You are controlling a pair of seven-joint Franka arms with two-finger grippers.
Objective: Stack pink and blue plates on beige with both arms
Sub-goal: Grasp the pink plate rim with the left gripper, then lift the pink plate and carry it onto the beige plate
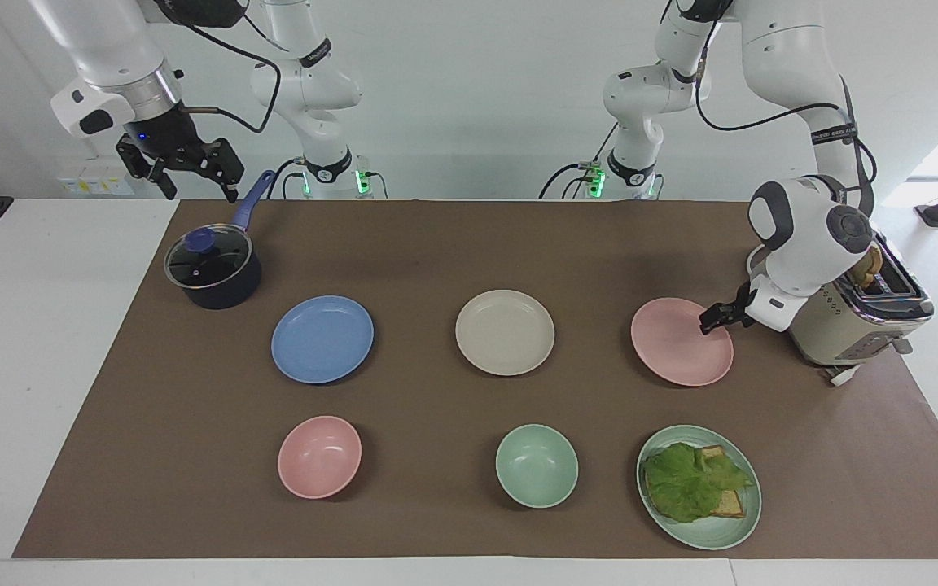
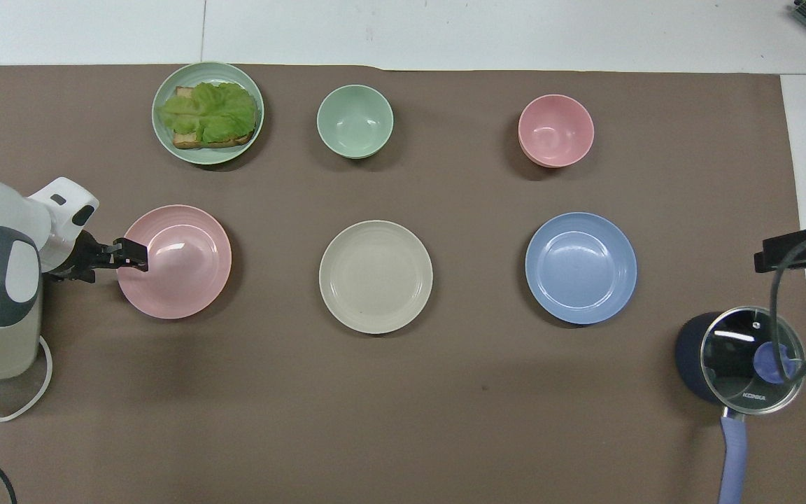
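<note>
Three equal plates lie in a row on the brown mat: the blue plate (image 1: 322, 338) (image 2: 581, 268) toward the right arm's end, the beige plate (image 1: 505, 332) (image 2: 376, 276) in the middle, and the pink plate (image 1: 677, 348) (image 2: 182, 273) toward the left arm's end. My left gripper (image 1: 707, 320) (image 2: 136, 254) is low at the pink plate's rim on the toaster's side, open, its fingertips reaching over the edge. My right gripper (image 1: 196, 181) (image 2: 767, 257) hangs open and empty, high over the pot.
A dark pot with a glass lid (image 1: 212, 268) stands near the blue plate. A beige toaster (image 1: 852, 325) sits next to the left arm. A pink bowl (image 1: 319, 456), a green bowl (image 1: 536, 465) and a green plate (image 1: 705, 541) with lettuce and bread lie farther from the robots.
</note>
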